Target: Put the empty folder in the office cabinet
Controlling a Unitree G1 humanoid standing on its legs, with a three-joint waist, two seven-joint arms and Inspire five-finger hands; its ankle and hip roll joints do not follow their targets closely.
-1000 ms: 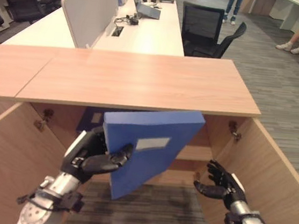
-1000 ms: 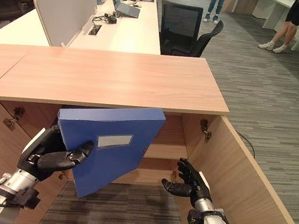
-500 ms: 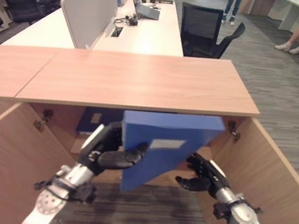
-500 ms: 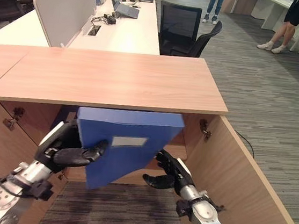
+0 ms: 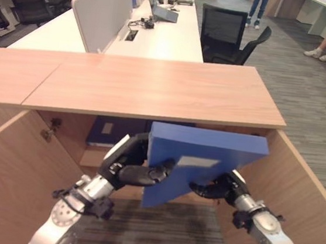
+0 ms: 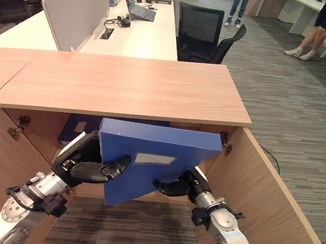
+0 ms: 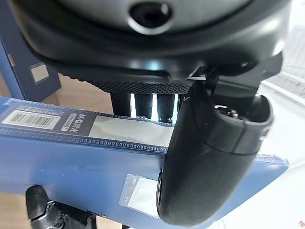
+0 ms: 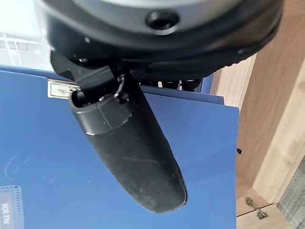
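We hold the folder clamped in the left hand at the open cabinet mouth; shelving remains.

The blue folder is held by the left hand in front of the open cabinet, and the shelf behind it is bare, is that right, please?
Not quite: the shelf is not bare. The left eye view shows another blue folder lying on it. The rest stands: the left hand grips the blue folder in front of the open cabinet.
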